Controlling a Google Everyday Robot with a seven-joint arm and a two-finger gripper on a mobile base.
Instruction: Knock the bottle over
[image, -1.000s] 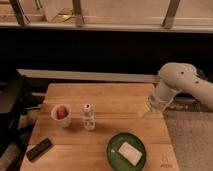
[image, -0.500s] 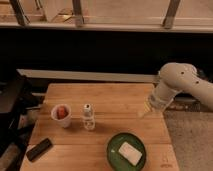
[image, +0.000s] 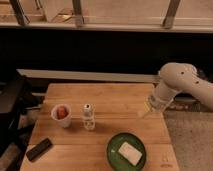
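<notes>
1. Although half a second and a full second separate this moment from the earlier views, nothing on the light wooden bench (image: 117, 97) has shifted: the small clear plastic bottle with a pale cap (image: 88, 117) stands upright in the same spot, left of the bench's middle.
2. Just to the left of the bottle sits the white cup holding something red (image: 61, 114), close beside it but apart from it as far as I can judge.
3. Hanging from the white robot arm (image: 180, 82), the gripper (image: 147, 110) is over the right part of the bench, near its right edge and well apart from the bottle. It shows no visible change of place from the earlier views.
4. How the jaws stand I cannot tell, and nothing is seen in their hold.
5. Nearer, the round green plate (image: 114, 154) carrying a pale rectangular block (image: 129, 152) lies right of the bottle, and a flat black oblong object (image: 39, 149) lies at the near left corner.
6. My judgement is that the task has not yet begun in earnest: the bottle is untouched, and the arm seems paused or barely creeping.
7. Reaching the bottle calls for a sweep leftward across open wood. The cup just beyond the bottle could be struck if the push carries too far.
</notes>
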